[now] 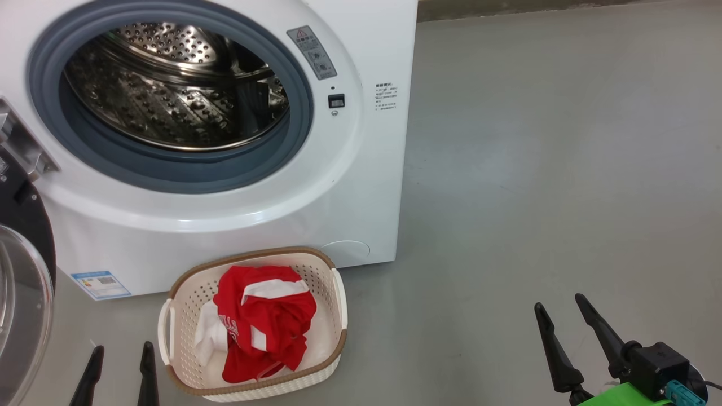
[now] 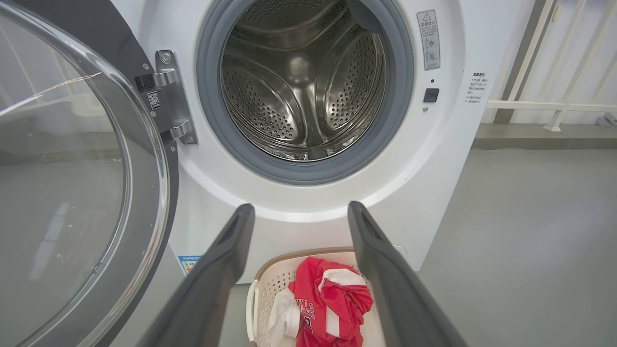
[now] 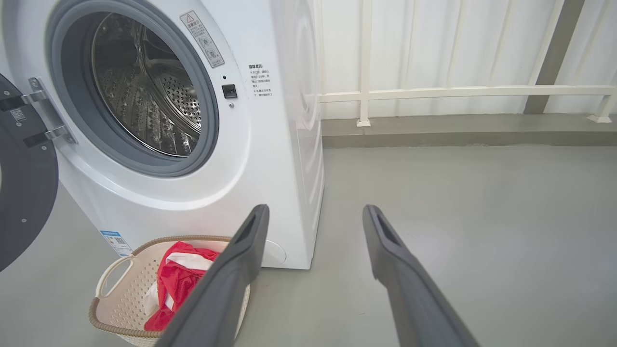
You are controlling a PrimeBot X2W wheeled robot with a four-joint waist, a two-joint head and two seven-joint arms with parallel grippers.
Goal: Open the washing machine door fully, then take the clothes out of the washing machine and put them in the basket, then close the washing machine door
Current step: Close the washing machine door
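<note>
Clothes [image 1: 259, 321] in basket [image 1: 248, 255], lower centre; drum [image 1: 180, 96] looks empty. Washing machine door [image 1: 34, 225] open at left edge. Left pincer [image 1: 123, 346], right pincer [image 1: 559, 301] both apart, empty. Risk: weak push leaves door unlatched; arm sweep clips basket.

White lettering "ULLS" reads on the clothes [image 2: 337, 301]; washing machine [image 2: 299, 236] print illegible.

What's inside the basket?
Red clothes with white trim, bunched in the basket. The bottom under the pile is covered, so anything beneath cannot be seen.
</note>
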